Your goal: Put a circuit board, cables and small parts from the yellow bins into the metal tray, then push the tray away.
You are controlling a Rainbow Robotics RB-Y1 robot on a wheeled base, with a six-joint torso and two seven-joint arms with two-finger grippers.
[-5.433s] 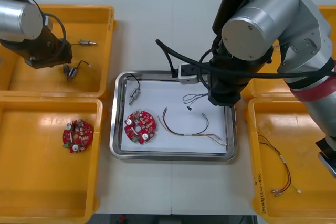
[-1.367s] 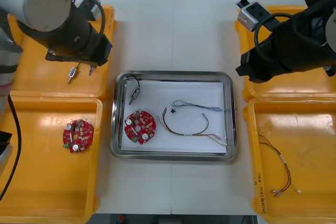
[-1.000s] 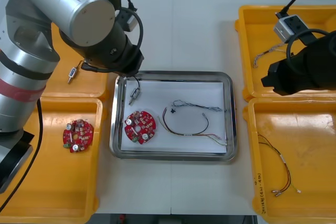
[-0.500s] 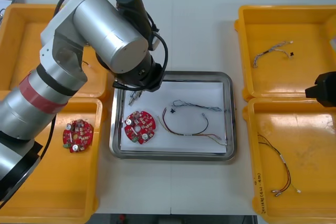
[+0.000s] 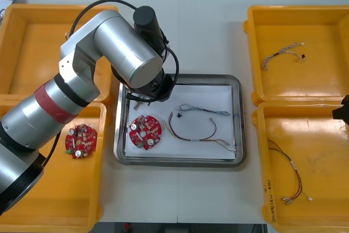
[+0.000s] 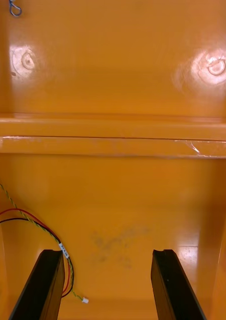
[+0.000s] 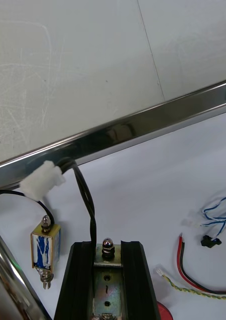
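L gripper (image 7: 106, 248) clamps a small metal part (image 7: 106, 280) over the metal tray (image 7: 143, 130), nr its far-left corner. R gripper (image 6: 106, 257), fingers apart w/ nothing between, hangs over near-right yellow bin (image 6: 128, 200).

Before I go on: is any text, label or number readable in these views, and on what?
None can be read.
On the white tag of the red and yellow cable, in the yellow bin under the open right gripper: print too small.
On the circuit board in the metal tray: markings too small.
On the blue-faced small metal part beside the left gripper, which is shut on a second small metal part: nothing legible.
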